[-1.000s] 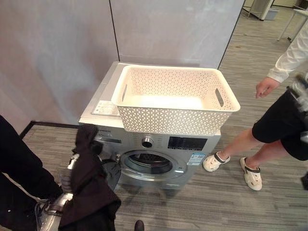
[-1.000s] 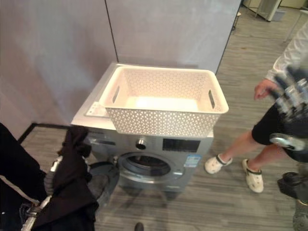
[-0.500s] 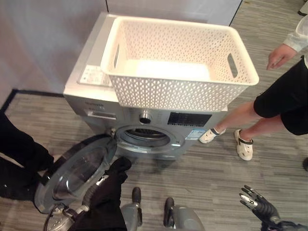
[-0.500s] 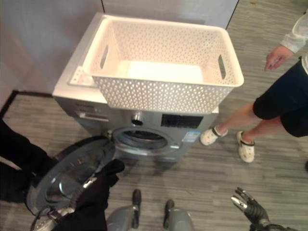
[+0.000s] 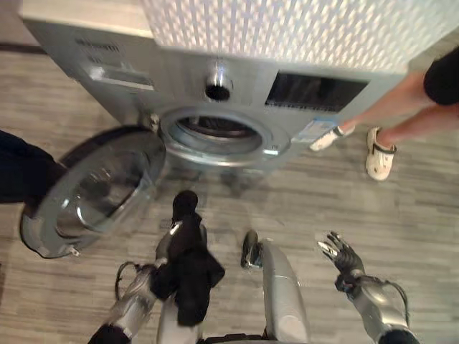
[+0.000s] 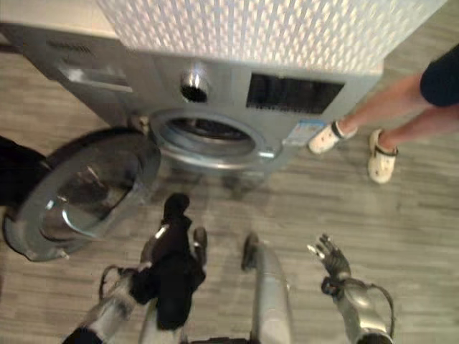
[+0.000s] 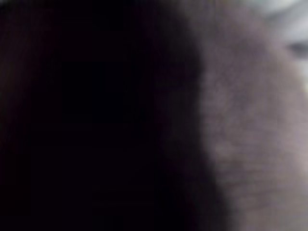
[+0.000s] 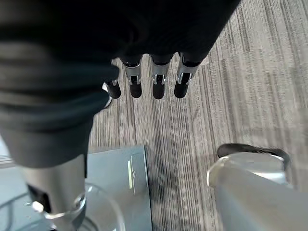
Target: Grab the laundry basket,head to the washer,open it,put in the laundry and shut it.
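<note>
- I see the washer (image 5: 237,86) straight ahead, grey, with its round opening (image 5: 219,135) uncovered.
- Its door (image 5: 93,190) hangs swung out to my left side, the glass bowl facing up and outward, low over the wooden floor (image 5: 401,215).
- The white lattice basket (image 5: 287,29) sits on top of the washer; I see just its front wall, which overhangs the control panel.
- The dark garment (image 5: 188,269) is draped over my left hand (image 5: 174,231), in front of the washer and below the opening, not yet inside the drum.
- The cloth covers that hand's fingers, so I cannot tell whether they are curled round it or straight; my left wrist view gives me nothing but dark fabric (image 7: 96,120) pressed up close.
- My right hand (image 5: 341,256) hangs low on the right, well apart from the washer, fingers spread and straight, holding nothing.
- In the right wrist view those fingers (image 8: 159,84) point down at the floor planks in a loose row.
- A person's bare legs and pale clogs (image 5: 379,154) stand on the floor just right of the washer.
</note>
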Motion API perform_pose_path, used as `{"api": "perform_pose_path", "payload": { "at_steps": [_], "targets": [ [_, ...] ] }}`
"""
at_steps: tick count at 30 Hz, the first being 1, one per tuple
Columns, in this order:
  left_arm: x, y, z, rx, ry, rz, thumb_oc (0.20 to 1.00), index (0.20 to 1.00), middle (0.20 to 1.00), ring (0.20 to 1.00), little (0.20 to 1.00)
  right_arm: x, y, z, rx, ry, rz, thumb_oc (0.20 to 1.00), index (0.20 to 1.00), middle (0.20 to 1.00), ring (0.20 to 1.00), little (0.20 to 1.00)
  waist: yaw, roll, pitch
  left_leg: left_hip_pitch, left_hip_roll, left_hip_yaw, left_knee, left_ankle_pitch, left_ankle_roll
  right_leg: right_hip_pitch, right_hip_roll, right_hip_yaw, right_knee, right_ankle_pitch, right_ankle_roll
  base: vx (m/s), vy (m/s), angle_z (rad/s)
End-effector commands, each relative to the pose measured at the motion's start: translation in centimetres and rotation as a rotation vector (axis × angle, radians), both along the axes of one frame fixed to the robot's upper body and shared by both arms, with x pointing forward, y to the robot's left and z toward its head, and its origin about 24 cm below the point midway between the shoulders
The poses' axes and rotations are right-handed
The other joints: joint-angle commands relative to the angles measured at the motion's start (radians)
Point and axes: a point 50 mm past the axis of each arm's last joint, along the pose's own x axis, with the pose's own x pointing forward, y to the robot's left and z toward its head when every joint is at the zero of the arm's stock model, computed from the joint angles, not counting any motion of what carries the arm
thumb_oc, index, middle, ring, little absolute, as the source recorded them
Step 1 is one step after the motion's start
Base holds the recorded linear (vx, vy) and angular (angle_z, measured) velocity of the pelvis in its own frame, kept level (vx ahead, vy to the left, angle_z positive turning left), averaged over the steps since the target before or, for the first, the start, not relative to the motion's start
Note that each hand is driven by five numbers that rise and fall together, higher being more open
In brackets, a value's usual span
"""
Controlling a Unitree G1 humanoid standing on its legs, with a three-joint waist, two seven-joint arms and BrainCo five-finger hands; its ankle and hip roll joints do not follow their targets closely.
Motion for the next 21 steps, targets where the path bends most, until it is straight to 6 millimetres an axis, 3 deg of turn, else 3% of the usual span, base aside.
{"api": "perform_pose_path", "payload": {
  "at_steps": [1, 7, 10, 12, 17, 21],
  "targets": [
    [1.2, -1.7, 2.1, -0.017, -0.114, 0.063, 0.200, 0.200, 0.200, 0.200, 0.200, 0.2, -0.1, 0.9, -0.086, -0.055, -0.006, 1.000, 1.000, 1.000, 1.000, 1.000, -0.013, 0.034, -0.074, 0.002, 0.045, -0.030, 0.060, -0.103, -0.037, -0.047, -0.012, -0.020, -0.110, 0.099, 0.064, -0.03, -0.007, -0.10],
    [6.1, -3.1, 5.5, -0.055, -0.174, 0.178, 0.200, 0.200, 0.200, 0.200, 0.200, 3.1, 2.3, 3.3, -0.095, -0.165, 0.044, 1.000, 1.000, 1.000, 1.000, 1.000, -0.039, 0.032, -0.059, -0.093, 0.050, -0.025, 0.120, -0.123, -0.033, -0.156, 0.004, 0.007, -0.059, 0.084, 0.054, 0.01, 0.011, -0.10],
    [7.1, -2.8, 6.2, -0.082, -0.175, 0.227, 0.200, 0.200, 0.200, 0.200, 0.200, 3.4, 2.5, 3.4, -0.112, -0.171, 0.053, 1.000, 1.000, 1.000, 1.000, 1.000, -0.048, 0.029, -0.059, -0.110, 0.050, -0.023, 0.130, -0.130, -0.033, -0.174, 0.010, 0.014, -0.049, 0.078, 0.054, 0.03, 0.017, -0.16],
    [9.0, -1.8, 7.9, -0.126, -0.187, 0.321, 0.200, 0.200, 0.200, 0.200, 0.200, 4.0, 2.5, 3.7, -0.127, -0.179, 0.034, 1.000, 1.000, 1.000, 1.000, 1.000, -0.068, 0.020, -0.068, -0.140, 0.054, -0.025, 0.151, -0.142, -0.033, -0.203, 0.024, 0.020, -0.038, 0.071, 0.051, 0.07, 0.020, -0.14],
    [11.0, 0.2, 10.5, -0.178, -0.211, 0.445, 0.200, 0.200, 0.200, 0.200, 0.200, 4.5, 2.9, 4.0, -0.145, -0.193, 0.056, 1.000, 1.000, 1.000, 1.000, 1.000, -0.090, 0.007, -0.076, -0.174, 0.064, -0.027, 0.165, -0.153, -0.034, -0.228, 0.036, 0.022, -0.037, 0.069, 0.052, 0.05, 0.007, -0.08],
    [13.1, 2.3, 14.4, -0.212, -0.260, 0.548, 0.200, 0.200, 0.200, 0.200, 0.200, 5.3, 3.6, 4.9, -0.144, -0.231, 0.086, 1.000, 1.000, 1.000, 1.000, 1.000, -0.120, -0.011, -0.079, -0.214, 0.076, -0.030, 0.187, -0.164, -0.036, -0.259, 0.049, 0.026, -0.037, 0.073, 0.055, 0.04, 0.011, -0.12]
  ]
}}
